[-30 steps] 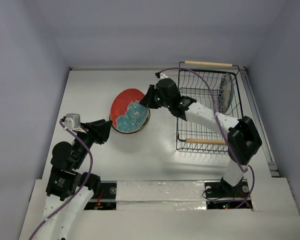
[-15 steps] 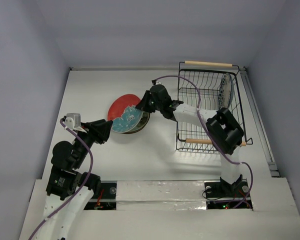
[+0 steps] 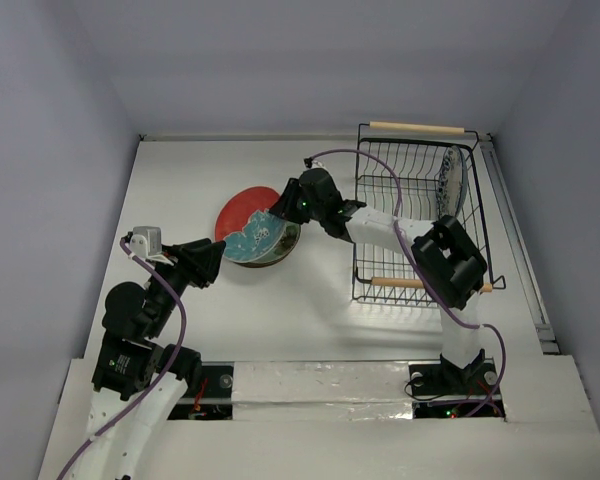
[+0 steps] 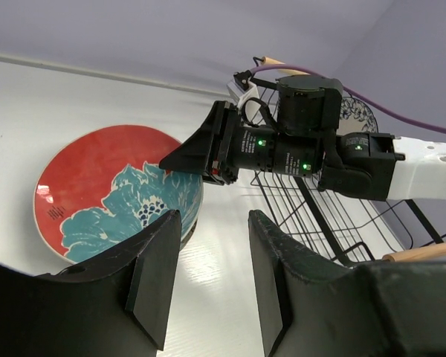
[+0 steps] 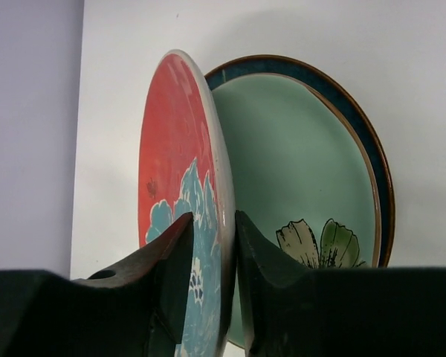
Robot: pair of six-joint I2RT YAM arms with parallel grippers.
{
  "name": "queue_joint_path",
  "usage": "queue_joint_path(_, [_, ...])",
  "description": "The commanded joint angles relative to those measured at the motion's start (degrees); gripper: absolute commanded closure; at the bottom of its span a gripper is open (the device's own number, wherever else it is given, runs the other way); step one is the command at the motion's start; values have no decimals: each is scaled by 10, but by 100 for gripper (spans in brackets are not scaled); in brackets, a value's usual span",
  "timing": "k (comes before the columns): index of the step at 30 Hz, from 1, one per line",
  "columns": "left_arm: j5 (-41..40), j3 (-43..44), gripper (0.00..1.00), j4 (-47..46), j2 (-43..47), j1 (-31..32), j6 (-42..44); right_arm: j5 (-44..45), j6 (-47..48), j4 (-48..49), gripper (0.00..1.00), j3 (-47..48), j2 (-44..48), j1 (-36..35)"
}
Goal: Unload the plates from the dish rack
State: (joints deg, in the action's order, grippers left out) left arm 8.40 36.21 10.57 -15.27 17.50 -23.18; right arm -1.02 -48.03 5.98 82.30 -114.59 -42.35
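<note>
On the bench [image 3: 180, 180], left of the dish rack [image 3: 365, 265]: one mint plate [image 5: 297, 163] with flower motif on a larger plate with dark rim, both lying flat. Over them: one red plate [image 5: 175, 149] with teal flower, tilted on edge, its rim pinched between the fingers of the right end effector [image 5: 214, 223]. It was not yet laid down, and whether its lower edge touched the mint plate could not be told. Inside the rack, at the far-right end: one white plate with blue pattern [image 3: 450, 185], standing upright, untouched. Left end effector [image 4: 214, 223]: jaws apart, holding nothing, near the red plate. Judged tally: two plates unloaded, one nearly placed, one to fetch.
</note>
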Motion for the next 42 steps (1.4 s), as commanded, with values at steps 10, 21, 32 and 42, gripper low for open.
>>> queue_joint_path(10, [10, 8, 62, -25, -3, -4, 1, 106, 52, -40, 45, 7, 38, -2])
queue_joint_path(21, [10, 8, 62, -24, 2, -4, 2, 137, 123, -146, 10, 52, 51, -2])
queue_joint_path(32, [11, 8, 81, -25, 11, 2, 2, 381, 234, -240, 100, 8, 276, 12])
queue_joint_path(42, [-23, 13, 100, -13, 47, 19, 1, 457, 229, -295, 82, -179, 503, 256])
